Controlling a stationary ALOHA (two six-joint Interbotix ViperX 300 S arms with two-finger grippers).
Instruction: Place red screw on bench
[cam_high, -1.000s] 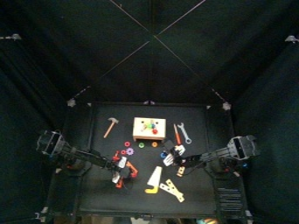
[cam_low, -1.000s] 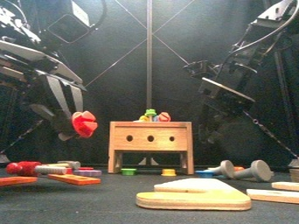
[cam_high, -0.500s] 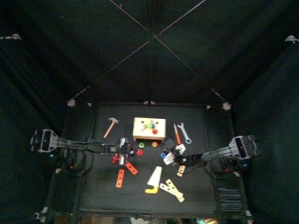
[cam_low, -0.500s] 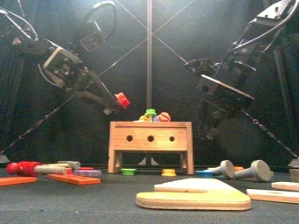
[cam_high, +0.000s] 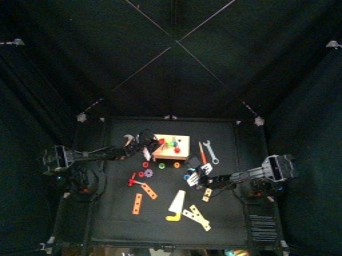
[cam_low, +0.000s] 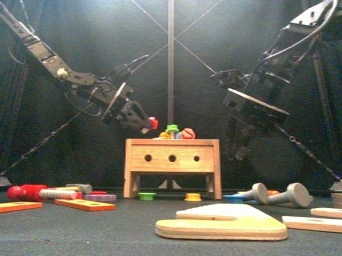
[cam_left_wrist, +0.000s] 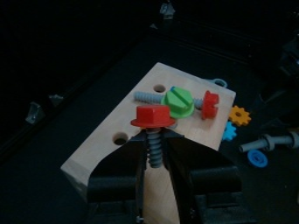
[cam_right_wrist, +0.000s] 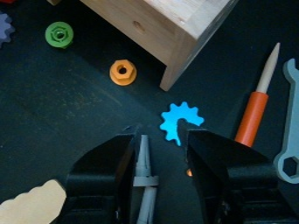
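A: Why is the left end effector (cam_left_wrist: 156, 163) hanging over the bench (cam_left_wrist: 146, 114) rather than down among the tools?

B: It carries the red screw (cam_left_wrist: 153, 129). In the left wrist view its two jaws are clamped on the grey threaded shank, leaving the red head free out in front and pointed up, away from the bench top. The front view shows the screw (cam_low: 151, 124) in the air just above the bench's (cam_low: 174, 165) left corner, not touching it.

A: So it is not yet placed?

B: I'd judge not. A green piece (cam_left_wrist: 180, 99) and another red one (cam_left_wrist: 209, 102) already sit on the top face, with open holes near the edge. Gripping by the shank keeps the head clear, and setting it in a hole would want the shank leading.

A: And the right end effector (cam_right_wrist: 165, 156)?

B: Its jaws are apart and empty, low over the dark surface (cam_right_wrist: 70, 122) beside a blue gear (cam_right_wrist: 180, 122) and an orange nut (cam_right_wrist: 121, 71), near a corner of the bench. It looks parked out of the way.

A: Risk?

B: Probably knocking the pieces already seated while coming down.
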